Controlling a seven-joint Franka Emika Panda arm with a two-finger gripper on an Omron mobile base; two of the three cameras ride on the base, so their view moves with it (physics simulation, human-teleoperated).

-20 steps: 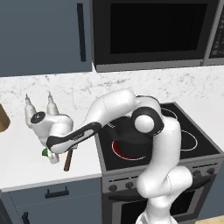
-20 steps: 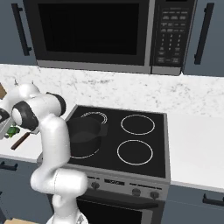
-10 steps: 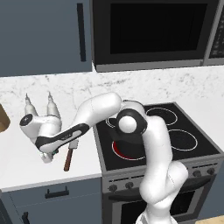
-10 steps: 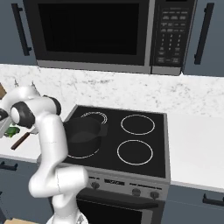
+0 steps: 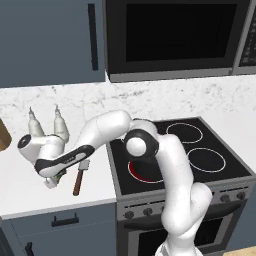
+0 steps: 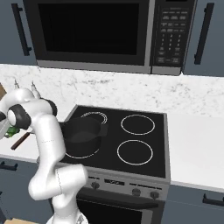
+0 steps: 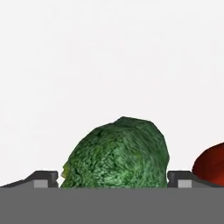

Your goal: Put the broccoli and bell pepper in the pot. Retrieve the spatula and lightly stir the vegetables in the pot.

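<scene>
Hovering low over the white counter (image 5: 30, 190) left of the stove (image 5: 215, 150), the gripper (image 7: 113, 178) stands spread wide, its fingertips (image 7: 43, 178) flanking the broccoli (image 7: 117, 153) without clamping it. Just right of the floret lies the bell pepper (image 7: 211, 162), then the spatula (image 5: 80, 176) on the counter. Farther right, the pot (image 6: 83, 133) sits on the stove's front left burner.
</scene>
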